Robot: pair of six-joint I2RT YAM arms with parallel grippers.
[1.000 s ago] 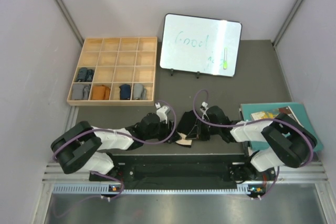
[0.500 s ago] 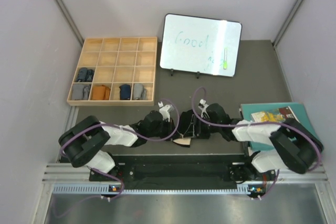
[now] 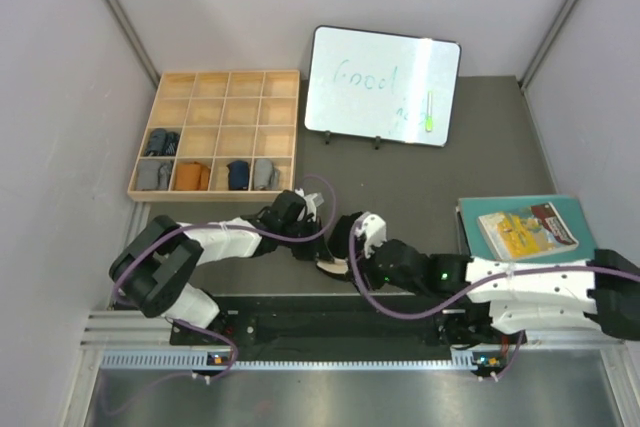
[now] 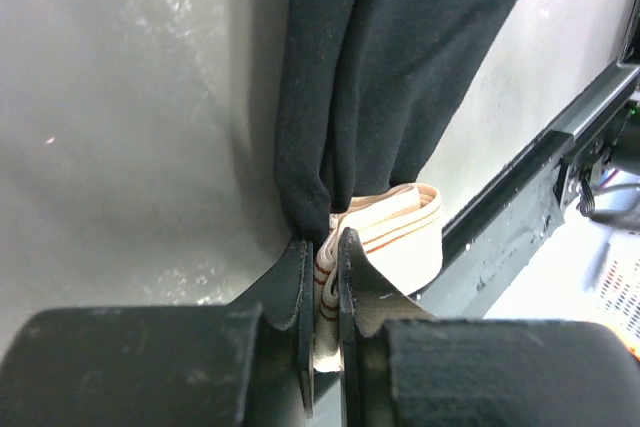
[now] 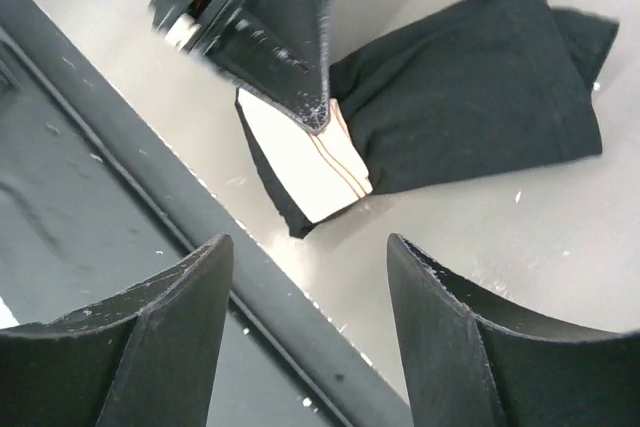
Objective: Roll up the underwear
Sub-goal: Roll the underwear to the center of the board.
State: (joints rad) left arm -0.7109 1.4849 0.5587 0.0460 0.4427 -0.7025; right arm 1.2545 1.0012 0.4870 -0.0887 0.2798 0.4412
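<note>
Black underwear (image 4: 380,67) with a beige waistband (image 4: 395,232) lies folded lengthwise on the grey table near its front edge, seen from above as a dark bundle (image 3: 338,239). My left gripper (image 4: 325,242) is shut on the waistband end, with striped beige cloth pinched between its fingers. The right wrist view shows the same underwear (image 5: 470,97), its waistband (image 5: 300,172) and the left gripper's fingers (image 5: 275,47) clamped on it. My right gripper (image 5: 310,267) hovers open over the table's front edge, a short way from the waistband, with nothing between its jaws.
A wooden compartment tray (image 3: 215,75) stands at the back left, with rolled garments (image 3: 190,176) in its front compartments. A whiteboard (image 3: 380,87) leans at the back. A book (image 3: 525,230) lies on a teal board at the right. A dark rail (image 5: 130,167) runs along the front edge.
The left gripper closed on the waistband. The right gripper let go of the underwear, opened and drew back toward the front edge, its arm stretching leftward.
</note>
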